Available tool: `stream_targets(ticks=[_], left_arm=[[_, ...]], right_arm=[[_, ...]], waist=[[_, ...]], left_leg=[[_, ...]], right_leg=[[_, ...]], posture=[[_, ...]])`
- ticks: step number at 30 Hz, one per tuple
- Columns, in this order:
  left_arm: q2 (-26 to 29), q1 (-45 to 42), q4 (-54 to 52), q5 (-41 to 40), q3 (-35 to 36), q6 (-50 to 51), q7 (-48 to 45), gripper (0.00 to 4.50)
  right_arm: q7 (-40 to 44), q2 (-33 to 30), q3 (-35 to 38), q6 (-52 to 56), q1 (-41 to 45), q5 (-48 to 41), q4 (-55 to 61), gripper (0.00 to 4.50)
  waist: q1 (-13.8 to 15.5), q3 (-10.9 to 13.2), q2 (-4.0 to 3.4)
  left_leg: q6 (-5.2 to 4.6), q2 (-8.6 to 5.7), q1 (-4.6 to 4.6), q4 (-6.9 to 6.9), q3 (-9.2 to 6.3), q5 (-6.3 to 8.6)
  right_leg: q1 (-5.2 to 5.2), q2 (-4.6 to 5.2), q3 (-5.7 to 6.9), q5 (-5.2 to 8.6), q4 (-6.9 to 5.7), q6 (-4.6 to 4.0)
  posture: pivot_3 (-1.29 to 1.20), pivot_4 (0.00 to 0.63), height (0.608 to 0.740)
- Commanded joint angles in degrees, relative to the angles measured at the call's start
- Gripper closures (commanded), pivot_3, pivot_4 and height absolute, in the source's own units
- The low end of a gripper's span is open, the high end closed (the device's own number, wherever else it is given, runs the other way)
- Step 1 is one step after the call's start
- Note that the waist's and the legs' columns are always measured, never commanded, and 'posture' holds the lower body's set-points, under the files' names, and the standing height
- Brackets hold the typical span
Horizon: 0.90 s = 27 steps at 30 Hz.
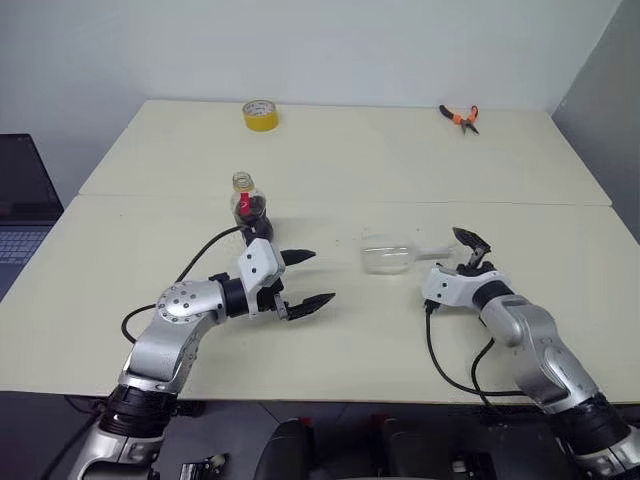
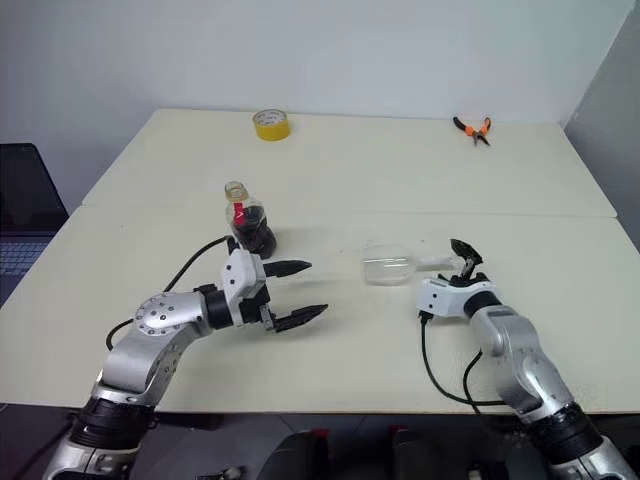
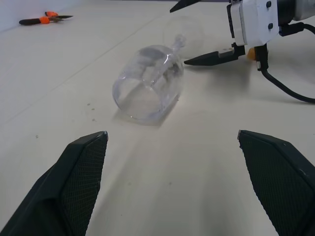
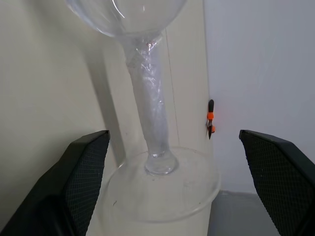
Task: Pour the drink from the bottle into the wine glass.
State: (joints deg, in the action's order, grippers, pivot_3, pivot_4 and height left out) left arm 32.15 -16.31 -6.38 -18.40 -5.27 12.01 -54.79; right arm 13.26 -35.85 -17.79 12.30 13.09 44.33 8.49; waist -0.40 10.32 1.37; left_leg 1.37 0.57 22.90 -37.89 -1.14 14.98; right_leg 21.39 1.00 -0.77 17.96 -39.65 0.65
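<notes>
The wine glass [image 1: 388,255] lies on its side mid-table, its bowl toward the left arm and its stem [image 4: 150,103] toward the right arm. My right gripper [image 1: 469,251] is open, one finger on each side of the stem and round foot [image 4: 162,189], without closing on them. My left gripper [image 1: 321,276] is open and empty, a short way from the glass's mouth [image 3: 147,88]. The bottle [image 1: 248,208] stands upright behind the left gripper. It has an open mouth and a red neck label, and the dark drink [image 2: 255,232] fills its lower part.
A yellow tape roll [image 1: 260,115] sits at the table's far edge and orange-handled pliers [image 1: 460,117] lie at the far right. A laptop [image 1: 20,210] stands off the table's left side. A seam [image 1: 340,200] runs across the tabletop behind the bottle.
</notes>
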Motion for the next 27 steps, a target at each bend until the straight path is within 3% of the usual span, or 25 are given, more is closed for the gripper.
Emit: stream_targets(ticks=[1, 8, 11, 13, 17, 21, 22, 27], left_arm=[[-0.7, -1.5, 1.1, 0.5, -0.1, -2.5, -0.9, 0.01], [-1.6, -1.5, 2.2, 1.1, -0.1, -3.7, -0.8, 0.01], [-2.0, -1.5, 2.0, 1.2, -0.3, -3.6, -0.4, 0.00], [-2.3, -1.6, 1.8, 1.3, -0.3, -3.4, -0.3, 0.00], [-2.6, -1.6, 1.6, 1.5, -0.1, -3.1, 0.0, 0.00], [-2.3, -0.9, 1.1, 1.0, 0.9, -2.3, 1.0, 0.00], [-2.1, -0.5, 0.8, 0.8, 1.1, -2.1, 1.1, 0.00], [-1.8, 1.7, 0.8, 0.9, 3.4, -3.4, 2.8, 0.00]], right_arm=[[-1.2, 1.2, -0.6, -1.3, 2.1, 2.3, -1.1, 0.00], [-1.7, 4.0, -1.9, -1.5, 4.7, 4.3, -5.0, 0.00], [-2.4, 5.5, -2.3, -1.5, 6.5, 5.0, -7.9, 0.57], [-3.2, 6.7, -2.6, -1.3, 7.9, 5.3, -10.6, 1.20], [-5.7, 7.7, -2.5, -1.3, 9.5, 5.8, -14.3, 2.73], [-7.7, 7.3, -0.5, -1.1, 8.9, 5.7, -10.5, 4.12], [-7.9, 7.3, 0.0, -1.0, 8.6, 5.6, -9.0, 4.32], [-6.7, 8.8, 2.0, -1.3, 7.0, 3.0, -2.6, 4.33]], waist=[[-0.1, 0.0, 0.00], [-0.3, 0.0, 0.00], [-0.3, 0.0, 0.00], [-0.4, 0.0, 0.00], [-1.1, 0.0, 0.00], [-1.1, 0.0, 0.00], [-1.1, 0.0, 0.00], [-1.3, 0.0, 0.00]], left_leg=[[0.00, 0.00, 0.00, 0.00, 0.01, 0.00], [0.00, 0.01, 0.00, 0.00, 0.03, 0.00], [-0.01, 0.01, 0.00, -0.01, 0.02, 0.00], [-0.01, 0.00, -0.01, -0.02, 0.03, 0.00], [-0.01, 0.00, -0.01, -0.03, 0.02, 0.00], [-0.01, 0.00, -0.01, -0.04, 0.02, 0.00], [-0.01, 0.00, -0.01, -0.05, 0.02, 0.00], [-0.01, 0.01, 0.02, -0.01, 0.03, 0.00]], right_leg=[[0.02, 0.00, -0.02, 0.00, -0.02, 0.00], [0.03, 0.00, -0.04, 0.00, -0.04, 0.00], [0.03, 0.00, -0.03, 0.00, -0.07, -0.01], [0.04, 0.00, -0.04, 0.00, -0.10, -0.01], [0.06, 0.00, -0.05, 0.00, -0.17, -0.01], [0.06, 0.00, -0.05, 0.00, -0.20, -0.02], [0.06, 0.00, -0.05, 0.00, -0.22, -0.02], [0.14, 0.00, -0.07, 0.01, -0.23, -0.02]], posture=[[0.00, 0.150, 0.740], [0.00, 0.150, 0.740], [0.00, 0.150, 0.740], [0.00, 0.150, 0.740], [0.00, 0.150, 0.740], [0.00, 0.150, 0.740], [0.00, 0.150, 0.740], [0.00, 0.150, 0.740]])
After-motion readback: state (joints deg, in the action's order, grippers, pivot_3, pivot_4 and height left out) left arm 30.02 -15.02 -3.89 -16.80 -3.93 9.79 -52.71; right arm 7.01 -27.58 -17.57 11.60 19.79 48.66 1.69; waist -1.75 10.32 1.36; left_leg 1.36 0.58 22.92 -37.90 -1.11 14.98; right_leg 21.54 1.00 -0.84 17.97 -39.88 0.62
